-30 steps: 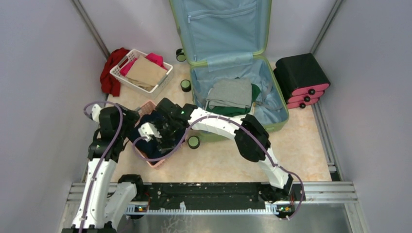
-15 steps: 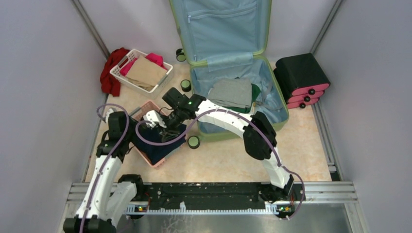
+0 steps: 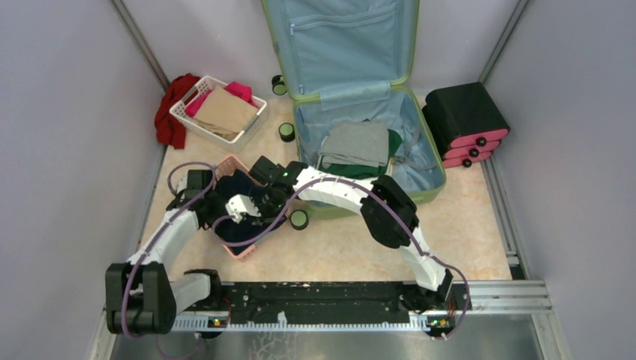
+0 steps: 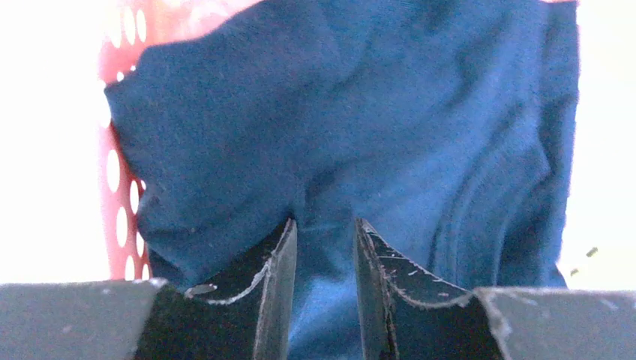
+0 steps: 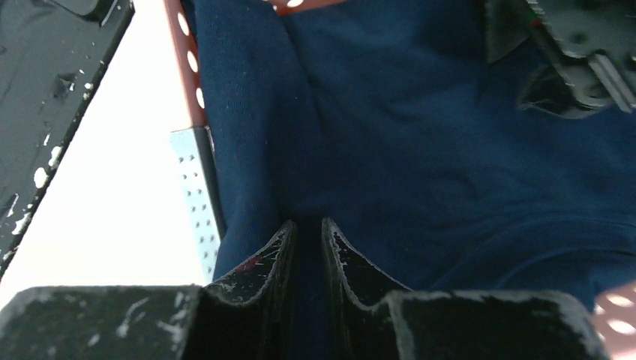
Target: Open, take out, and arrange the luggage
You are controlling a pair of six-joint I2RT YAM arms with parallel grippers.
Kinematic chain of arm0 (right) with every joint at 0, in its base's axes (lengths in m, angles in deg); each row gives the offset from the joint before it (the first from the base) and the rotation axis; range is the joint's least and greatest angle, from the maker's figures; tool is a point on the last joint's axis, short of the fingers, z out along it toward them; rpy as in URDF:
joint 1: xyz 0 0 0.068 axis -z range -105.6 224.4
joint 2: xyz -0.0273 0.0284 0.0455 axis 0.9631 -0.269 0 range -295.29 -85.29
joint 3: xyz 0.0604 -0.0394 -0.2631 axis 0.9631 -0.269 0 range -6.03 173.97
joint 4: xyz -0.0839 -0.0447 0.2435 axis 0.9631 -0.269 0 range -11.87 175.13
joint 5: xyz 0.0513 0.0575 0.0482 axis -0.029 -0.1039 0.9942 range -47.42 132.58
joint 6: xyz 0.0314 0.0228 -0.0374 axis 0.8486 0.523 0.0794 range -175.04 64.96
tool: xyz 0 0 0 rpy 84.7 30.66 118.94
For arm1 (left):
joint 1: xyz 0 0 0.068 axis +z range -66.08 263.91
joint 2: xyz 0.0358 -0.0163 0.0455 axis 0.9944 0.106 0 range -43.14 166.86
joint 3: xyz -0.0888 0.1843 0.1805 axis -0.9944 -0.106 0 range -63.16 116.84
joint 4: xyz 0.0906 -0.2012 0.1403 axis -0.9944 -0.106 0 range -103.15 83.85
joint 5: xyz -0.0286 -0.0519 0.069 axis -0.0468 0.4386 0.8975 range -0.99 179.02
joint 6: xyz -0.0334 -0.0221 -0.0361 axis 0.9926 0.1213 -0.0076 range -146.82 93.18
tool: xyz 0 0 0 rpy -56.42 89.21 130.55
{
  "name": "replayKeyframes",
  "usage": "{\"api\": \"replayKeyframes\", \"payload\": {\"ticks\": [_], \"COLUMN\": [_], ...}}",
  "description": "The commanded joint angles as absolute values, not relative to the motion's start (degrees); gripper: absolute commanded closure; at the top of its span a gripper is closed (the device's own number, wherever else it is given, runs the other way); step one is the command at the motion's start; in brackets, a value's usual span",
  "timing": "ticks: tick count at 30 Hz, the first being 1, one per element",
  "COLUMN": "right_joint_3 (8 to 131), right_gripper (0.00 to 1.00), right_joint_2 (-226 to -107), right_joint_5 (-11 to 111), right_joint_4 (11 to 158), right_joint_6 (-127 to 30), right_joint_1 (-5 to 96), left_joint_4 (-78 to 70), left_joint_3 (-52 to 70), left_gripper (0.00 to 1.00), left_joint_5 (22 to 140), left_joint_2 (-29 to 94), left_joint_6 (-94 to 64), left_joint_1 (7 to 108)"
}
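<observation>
Nearest me, both arms reach left-forward and meet over the pink basket (image 3: pixel 240 253), which sits on the floor just left of the luggage's near corner.

Left gripper (image 4: pixel 324 225): fingers part-way closed, a fold of the navy garment (image 4: pixel 360 112) bunched between them. I read that as a pinch on the cloth.

Right gripper (image 5: pixel 306 223): fingers drawn almost together, a crease of the same navy cloth running into the narrow gap. Also a pinch, and tighter.

The navy garment fills the pink basket and drapes over its wall. My guess is I am placing or straightening it there.

Beyond, the luggage (image 3: pixel 345 45) lies open in the middle of the floor, lid propped upright against the back wall, blue lining showing. So opening is done.

Inside the lower half are a folded grey garment (image 3: pixel 356 142) on top of a green garment (image 3: pixel 352 171). Those are left to take out.

Far left, the white basket (image 3: pixel 184 112) already holds a tan garment (image 3: pixel 225 110) and a pink cloth (image 3: pixel 238 90). A red cloth (image 3: pixel 171 109) lies outside it, against its left side.

Roughly past halfway, by my count.
</observation>
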State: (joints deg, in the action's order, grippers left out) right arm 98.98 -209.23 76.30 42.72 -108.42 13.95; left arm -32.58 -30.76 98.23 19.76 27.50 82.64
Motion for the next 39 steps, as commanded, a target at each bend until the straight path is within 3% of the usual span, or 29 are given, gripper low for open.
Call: {"api": "replayKeyframes", "payload": {"ticks": [1, 7, 11, 16, 23, 26, 31, 34, 39], "right_joint_3": [98.1, 97.3, 98.6, 100.1, 101.0, 99.7, 92.7, 89.4, 82.7], "right_gripper": [0.82, 0.81, 0.79, 0.67, 0.58, 0.57, 0.5, 0.43, 0.27], "right_joint_2": [-211.7, -213.1, -210.7, -203.9, -194.2, -190.0, -181.3, -178.0, -174.0], "right_joint_5": [74.7, 71.9, 76.8, 84.2, 92.8, 93.9, 92.1, 89.7, 84.3], "right_joint_4": [46.6, 51.8, 52.3, 50.7, 40.3, 37.8, 39.5, 40.9, 48.8], "right_joint_6": [-107.9, -104.3, -101.2, -99.0, -102.8, -102.2, -100.8, -99.6, -95.7], "right_joint_1": [12.5, 12.7, 13.7, 15.9, 19.4, 21.9, 27.7, 33.0, 41.5], "left_joint_4": [-30.4, -28.2, -28.4, -29.8, -32.5, -29.5, -9.4, 6.7, 18.7], "left_joint_3": [-29.6, -26.6, -23.3, -20.2, -18.3, -20.5, -28.9, -34.2, -37.7], "left_gripper": [0.6, 0.61, 0.58, 0.5, 0.32, 0.22, 0.02, 0.01, 0.01], "left_joint_5": [103.6, 105.7, 104.8, 103.4, 96.7, 90.6, 66.6, 55.3, 45.8], "left_joint_2": [24.8, 32.2, 33.3, 27.1, 14.3, 8.0, -2.0, -5.3, -3.1], "left_joint_6": [30.9, 30.1, 29.0, 26.6, 23.4, 20.7, 14.4, 20.0, 28.2], "left_joint_1": [83.6, 87.1, 87.8, 87.8, 87.9, 87.8, 87.8, 87.8, 87.8]}}
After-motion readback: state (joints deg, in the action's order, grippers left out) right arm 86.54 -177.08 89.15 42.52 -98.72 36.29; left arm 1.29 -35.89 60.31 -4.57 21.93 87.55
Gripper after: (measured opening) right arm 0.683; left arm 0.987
